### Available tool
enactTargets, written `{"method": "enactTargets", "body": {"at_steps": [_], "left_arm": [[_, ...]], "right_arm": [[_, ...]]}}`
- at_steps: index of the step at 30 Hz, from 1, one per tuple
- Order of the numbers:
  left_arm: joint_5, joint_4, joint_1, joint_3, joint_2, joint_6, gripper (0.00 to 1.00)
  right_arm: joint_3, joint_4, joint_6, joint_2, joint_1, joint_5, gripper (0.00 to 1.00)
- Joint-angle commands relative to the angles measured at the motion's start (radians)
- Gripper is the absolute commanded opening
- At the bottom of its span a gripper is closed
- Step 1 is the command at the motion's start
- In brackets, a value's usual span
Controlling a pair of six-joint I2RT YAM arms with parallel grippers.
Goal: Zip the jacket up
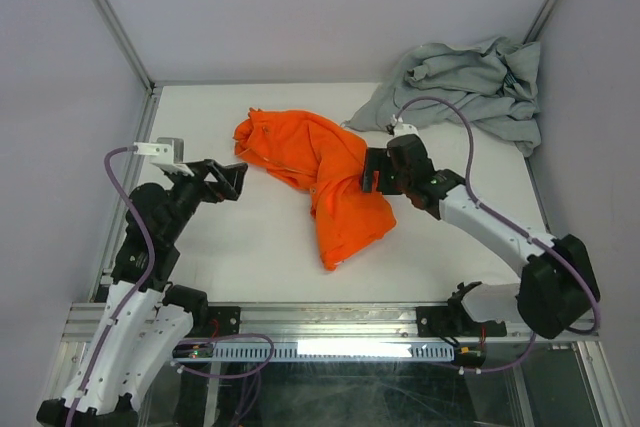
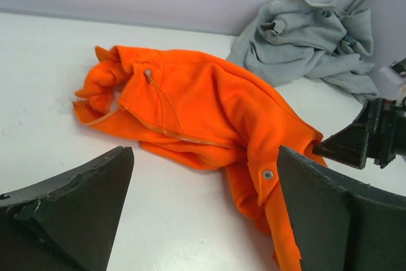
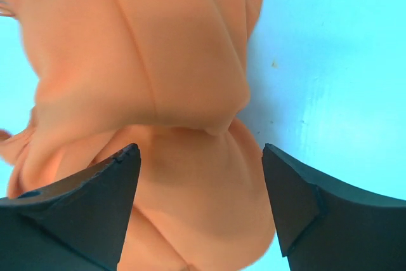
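My right gripper (image 3: pixel 200 152) is spread wide, both dark fingers low in the wrist view, with a bulging fold of the jacket (image 3: pixel 139 61) lying in the gap between them. I cannot tell whether either finger touches the cloth. In the overhead view this gripper sits just right of centre, hard against the right edge of the jacket's middle.

My left gripper (image 2: pixel 206 152) is also released, fingers far apart and nothing between them. In the overhead view it hangs left of centre, just off the jacket's left end and apart from it.

The jacket lies crumpled in the middle of the white table (image 1: pixel 250 237), running from upper left down to a bunched lower end near the centre of the frame. The left wrist view shows a thin orange drawcord (image 2: pixel 166 103) trailing across its front and a small metal snap (image 2: pixel 268 174) on a flap lower right.

A light grey garment (image 1: pixel 470 82) is heaped in the upper right corner, close beside the jacket's upper edge.
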Motion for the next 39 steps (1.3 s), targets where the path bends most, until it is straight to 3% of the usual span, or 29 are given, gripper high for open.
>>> {"method": "enactTargets", "body": {"at_steps": [1,8,14,23,25,29,32,39], "left_arm": [[0.080,0.014,0.008,0.026,0.082,-0.172,0.99],[0.117,0.180,0.008,-0.067,0.296,-0.382,0.99],[0.144,0.393,0.009,-0.181,0.399,-0.524,0.99],[0.132,0.437,0.010,-0.229,0.459,-0.561,0.99],[0.133,0.446,0.009,-0.233,0.466,-0.566,0.99],[0.139,0.459,0.009,-0.223,0.486,-0.566,0.99],[0.149,0.475,0.008,-0.210,0.510,-0.565,0.99],[0.189,0.535,-0.009,-0.169,0.635,-0.574,0.99]], "right_arm": [[0.095,-0.070,-0.157,-0.153,0.054,0.118,0.81],[0.196,-0.146,-0.200,-0.137,0.271,0.127,0.91],[0.311,-0.195,-0.186,0.072,0.481,0.386,0.98],[0.382,-0.198,-0.150,0.315,0.558,0.632,0.97],[0.404,-0.213,-0.153,0.351,0.556,0.690,0.87],[0.410,-0.209,-0.184,0.310,0.515,0.684,0.33],[0.374,-0.187,-0.195,0.202,0.405,0.536,0.00],[0.183,-0.017,-0.130,-0.066,-0.026,-0.126,0.00]]}}
